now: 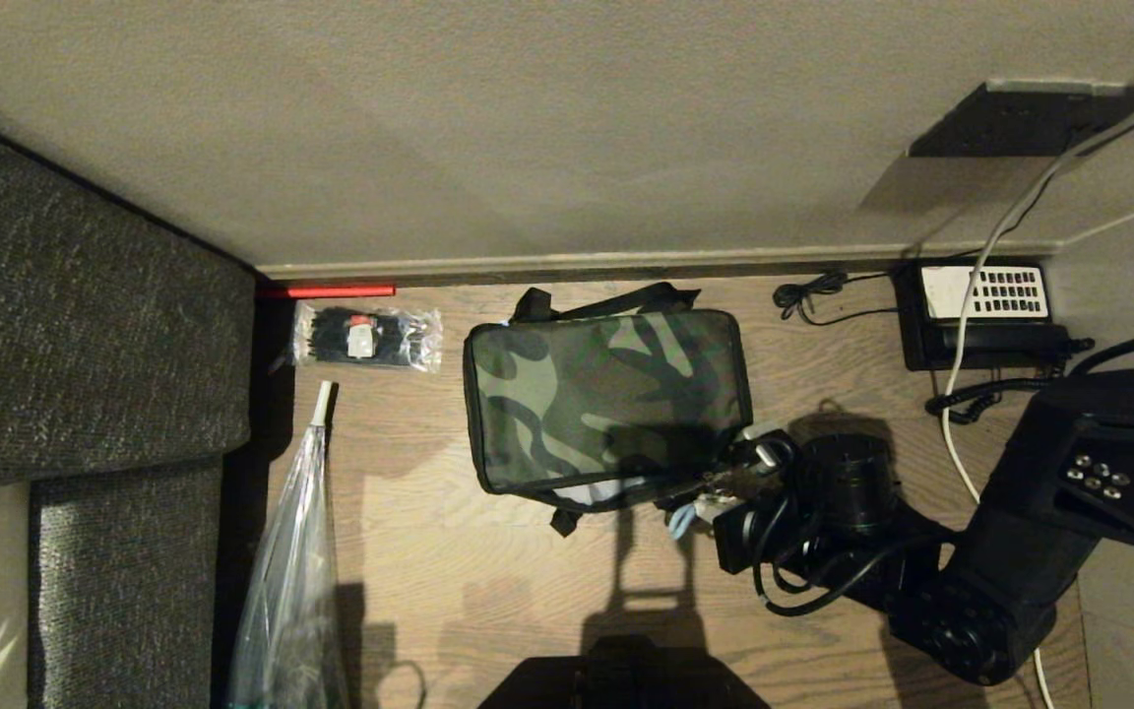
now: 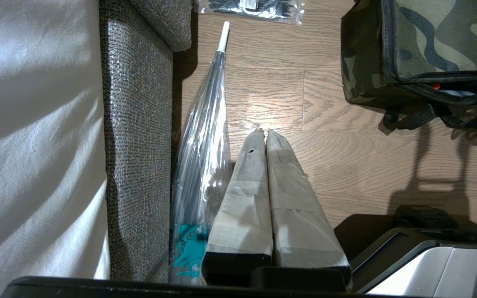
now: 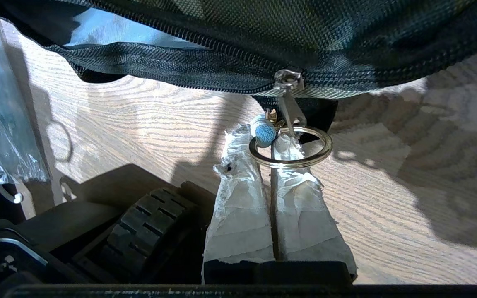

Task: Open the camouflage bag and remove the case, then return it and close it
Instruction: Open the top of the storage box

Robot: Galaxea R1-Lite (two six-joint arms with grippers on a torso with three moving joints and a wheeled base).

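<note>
The camouflage bag (image 1: 606, 394) lies flat on the wooden floor by the wall; it also shows in the left wrist view (image 2: 437, 37). Its zip is parted along the near edge, where pale lining (image 3: 110, 33) shows. My right gripper (image 1: 715, 483) sits at the bag's near right corner. Its taped jaws are shut (image 3: 268, 140) on the zip pull's blue cord (image 3: 263, 130), just below the slider (image 3: 289, 80), with the metal ring (image 3: 290, 164) lying over the fingertips. My left gripper (image 2: 263, 132) hangs shut and empty over the floor, left of the bag. The case is hidden.
A clear folded umbrella (image 1: 291, 551) lies beside the grey sofa (image 1: 85, 325) on the left. A clear packet of black ties (image 1: 367, 337) rests near the wall. A black telephone (image 1: 985, 315) with cables sits at the far right. My base (image 1: 626, 675) is at the near edge.
</note>
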